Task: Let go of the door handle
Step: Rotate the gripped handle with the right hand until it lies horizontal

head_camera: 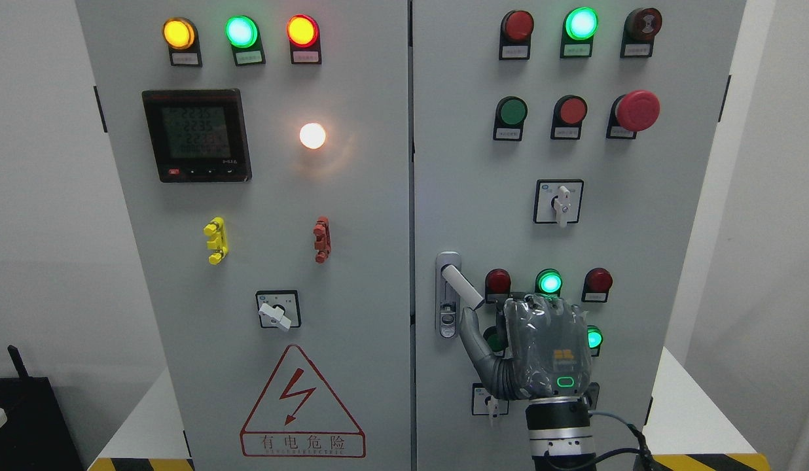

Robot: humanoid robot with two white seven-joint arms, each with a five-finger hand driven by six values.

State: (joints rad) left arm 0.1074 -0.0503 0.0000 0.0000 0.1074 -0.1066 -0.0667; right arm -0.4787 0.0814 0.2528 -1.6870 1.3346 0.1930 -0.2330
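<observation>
The silver door handle (458, 280) sits on the right cabinet door (640, 261) near its left edge. Its lever is swung out and slants down to the right from its lock plate (448, 314). My right hand (493, 313) comes up from the bottom edge with its back to the camera. Its fingers are curled to the right of the lever's free end and the thumb (471, 330) lies just under it, so the hand is shut beside the handle. The lever's tip is in view just above the thumb. My left arm is not in view.
Lit and unlit indicator lamps (548, 282) and push buttons surround the hand. A rotary switch (559, 203) sits above it and a red emergency button (637, 110) higher up. The left door (260, 261) carries a meter (196, 135), a switch (277, 311) and a warning triangle (302, 405).
</observation>
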